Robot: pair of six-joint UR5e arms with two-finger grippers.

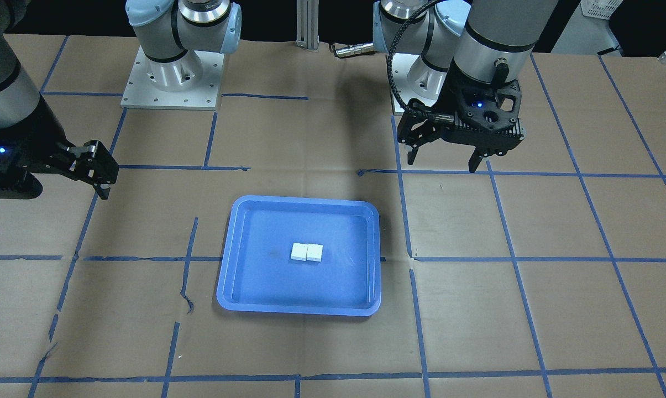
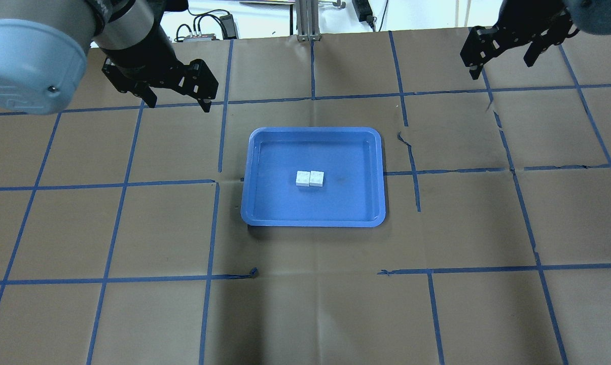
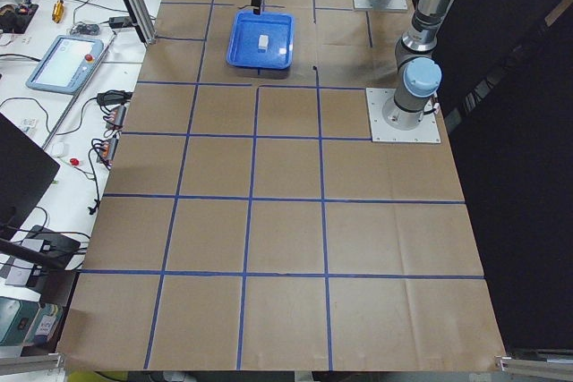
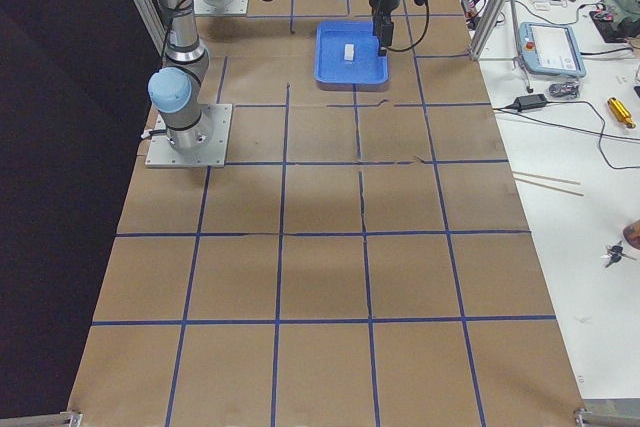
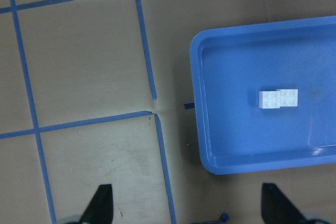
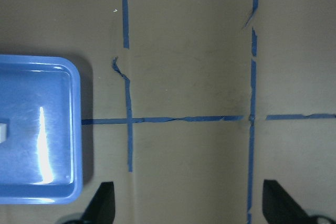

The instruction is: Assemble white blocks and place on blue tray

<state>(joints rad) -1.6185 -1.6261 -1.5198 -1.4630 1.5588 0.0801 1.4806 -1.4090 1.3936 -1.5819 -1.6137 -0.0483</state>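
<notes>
The two white blocks (image 1: 307,252) lie side by side and touching, studs up, near the middle of the blue tray (image 1: 266,282). They also show in the overhead view (image 2: 310,178) and the left wrist view (image 5: 278,98). The tray (image 2: 275,203) sits flat at the table's centre. My left gripper (image 2: 178,105) is open and empty, hovering above the table beyond the tray's far left corner. My right gripper (image 2: 502,68) is open and empty, high over the far right of the table, well away from the tray. In the right wrist view only the tray's end and a sliver of a white block show.
The table is covered in brown paper with a blue tape grid; the tape is broken near the tray (image 2: 404,139). The arm bases (image 1: 172,72) stand at the robot's side of the table. Benches with a teach pendant (image 3: 64,60) and cables run along the operators' side of the table.
</notes>
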